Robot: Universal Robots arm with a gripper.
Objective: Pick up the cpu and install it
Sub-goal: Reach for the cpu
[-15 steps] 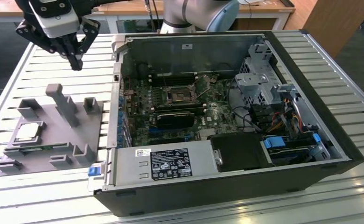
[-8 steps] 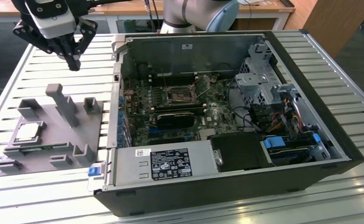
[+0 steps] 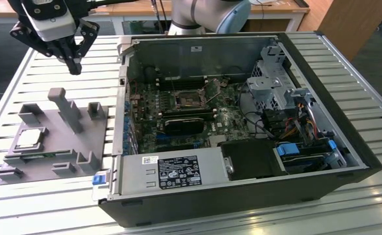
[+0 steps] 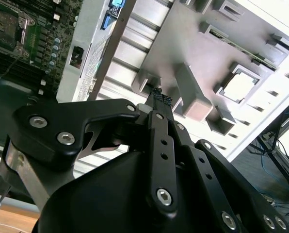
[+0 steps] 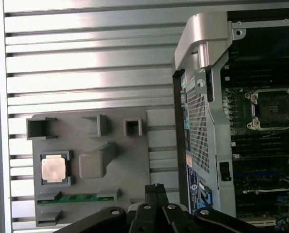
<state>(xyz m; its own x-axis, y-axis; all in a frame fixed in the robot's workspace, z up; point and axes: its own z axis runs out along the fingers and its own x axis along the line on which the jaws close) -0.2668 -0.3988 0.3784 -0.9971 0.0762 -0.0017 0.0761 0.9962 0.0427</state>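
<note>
The cpu [image 3: 31,138] is a small silver square lying flat in a pocket of the grey fixture tray [image 3: 60,156], at the exterior view's left. It is also seen in both wrist views [image 4: 240,87] [image 5: 54,169]. My gripper [image 3: 75,68] hangs high above the far end of the tray, well clear of the cpu. Its black fingers [image 4: 161,99] are pressed together and shut on nothing. The open cpu socket [image 3: 189,99] sits on the motherboard inside the computer case [image 3: 243,191], and appears in the first wrist view [image 5: 273,109].
The tray has several upright posts [image 3: 65,108] between the gripper and the cpu. The case wall [image 3: 121,98] stands between tray and motherboard. A black heatsink block [image 3: 185,124] lies below the socket. Drive cage and cables [image 3: 289,107] fill the case's right side.
</note>
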